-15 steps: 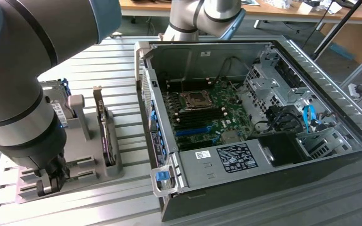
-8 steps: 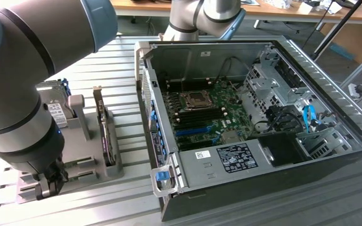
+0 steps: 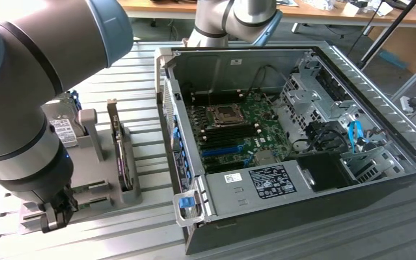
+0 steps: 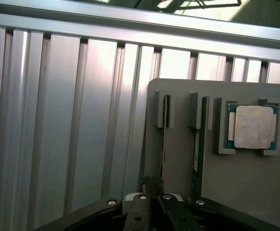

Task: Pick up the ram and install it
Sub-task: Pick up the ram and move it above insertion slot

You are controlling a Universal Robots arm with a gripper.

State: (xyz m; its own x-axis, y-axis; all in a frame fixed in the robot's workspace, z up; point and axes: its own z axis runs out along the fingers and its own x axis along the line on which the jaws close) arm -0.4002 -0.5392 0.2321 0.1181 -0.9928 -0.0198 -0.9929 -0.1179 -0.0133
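Hand gripping nothing @ end.

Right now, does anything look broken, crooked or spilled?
Nothing stands out. The ram and the second ram stick stand straight on edge in the grey holder, the processor chip sits square in its pocket, and the computer case lies open on the slatted table with nothing spilled.
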